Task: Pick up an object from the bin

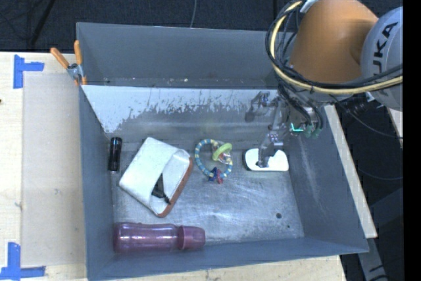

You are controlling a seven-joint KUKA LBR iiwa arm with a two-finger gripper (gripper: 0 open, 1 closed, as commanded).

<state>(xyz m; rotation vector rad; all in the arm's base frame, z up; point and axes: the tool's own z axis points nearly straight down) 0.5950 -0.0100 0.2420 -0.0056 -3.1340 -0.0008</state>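
My gripper (268, 149) hangs low in the bin's right half, under the orange-covered wrist. Its tip comes down onto a small flat white piece (270, 162) that lies on the floor near the right wall. Just left of that lies a ring of coloured beads (213, 160) with a yellow-green bit on it, apart from the gripper.
A white pouch with a brown edge (156, 176) lies left of centre. A small black cylinder (114, 153) sits beside it by the left wall. A purple bottle (158, 237) lies on its side along the front wall. The arm and its cables overhang the right rim.
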